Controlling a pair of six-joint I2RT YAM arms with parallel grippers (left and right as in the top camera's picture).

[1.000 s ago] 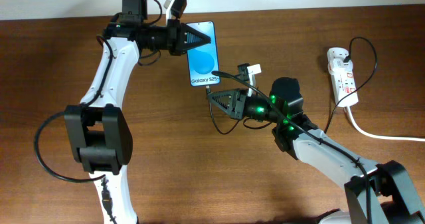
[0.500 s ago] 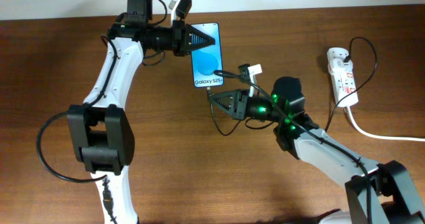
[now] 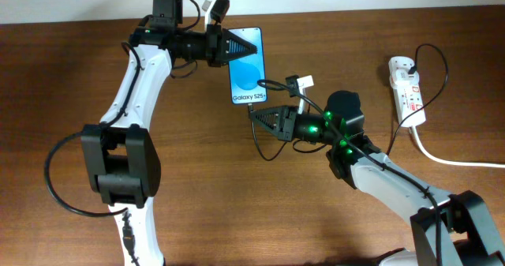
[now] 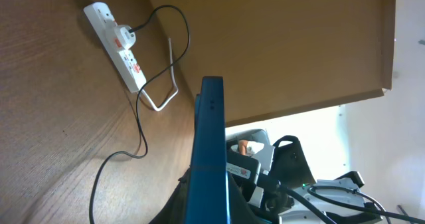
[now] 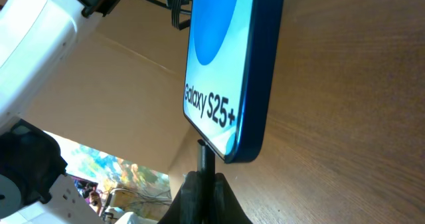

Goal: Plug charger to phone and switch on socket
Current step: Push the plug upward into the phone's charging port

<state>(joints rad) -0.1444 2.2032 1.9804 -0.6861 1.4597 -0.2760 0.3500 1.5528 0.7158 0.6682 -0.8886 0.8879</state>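
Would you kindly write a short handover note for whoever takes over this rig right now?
Left tool: shut on the phone, at its top end.
Right tool: shut on the charger, with the plug tip at the phone's bottom edge; seating unclear.
Socket: lies well apart from both tools, untouched.
Left to do: confirm the plug is in, then switch on the socket.

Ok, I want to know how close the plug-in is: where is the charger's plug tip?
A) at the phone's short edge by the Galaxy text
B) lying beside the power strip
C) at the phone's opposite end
A: the right wrist view shows the charger plug meeting the phone at the edge below the Galaxy text.
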